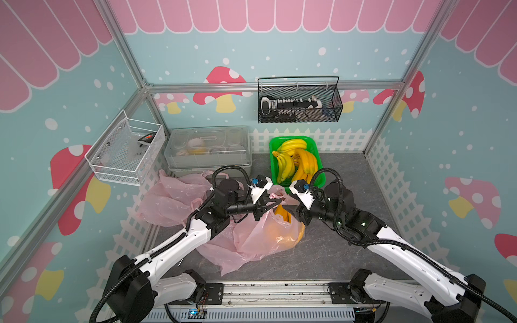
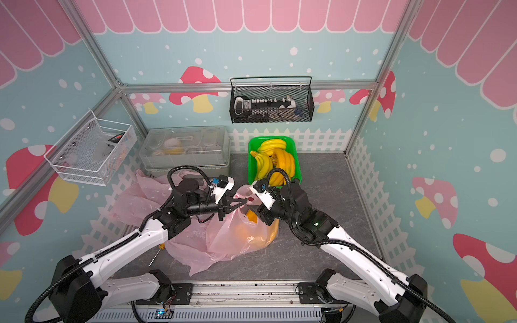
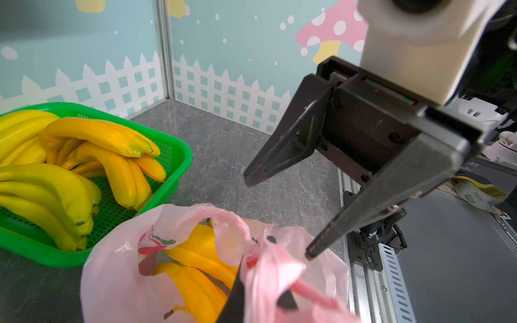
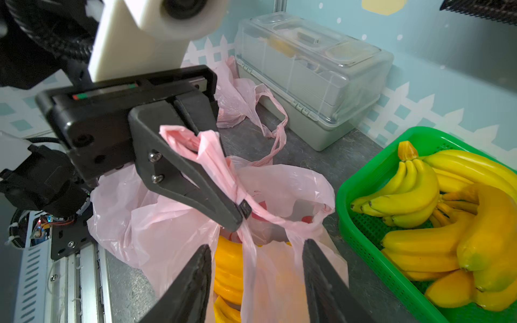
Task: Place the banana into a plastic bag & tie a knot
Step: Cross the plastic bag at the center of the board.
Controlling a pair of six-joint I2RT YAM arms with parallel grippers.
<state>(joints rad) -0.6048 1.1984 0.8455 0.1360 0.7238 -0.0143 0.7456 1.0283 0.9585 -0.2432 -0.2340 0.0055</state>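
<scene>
**Left gripper clamped on the bag handle, right gripper open beside it**

Read the table as a clock face seen from a top view, with twelve at the back wall and six at the robot's base. The pink bag [image 1: 268, 237] sits about at the centre of the grey table [image 1: 321, 257]. The bananas [image 4: 226, 260] lie inside it, their yellow showing at the open mouth and through the thin film.

The left gripper [image 4: 242, 208] reaches in from nine o'clock of the bag's mouth. Its fingers are pressed together on a twisted handle [image 4: 215, 162] of the bag. The handle is drawn up from the mouth and bunches loosely behind the fingertips.

The right gripper [image 3: 277, 216] comes in from three o'clock, its tips facing the left gripper's and near them. Its fingers [image 3: 279, 151] stand apart with nothing gripped between them. In the right wrist view a strip of the bag hangs in the gap between the two fingers. Whether either finger touches it I cannot tell.

A green basket [image 1: 272, 145] full of banana bunches [image 1: 296, 162] stands at twelve to one o'clock against the back wall, just beyond the bag. A clear lidded box [image 1: 207, 148] is at eleven o'clock. Spare pink bags [image 1: 167, 201] lie crumpled at nine to ten o'clock.
</scene>
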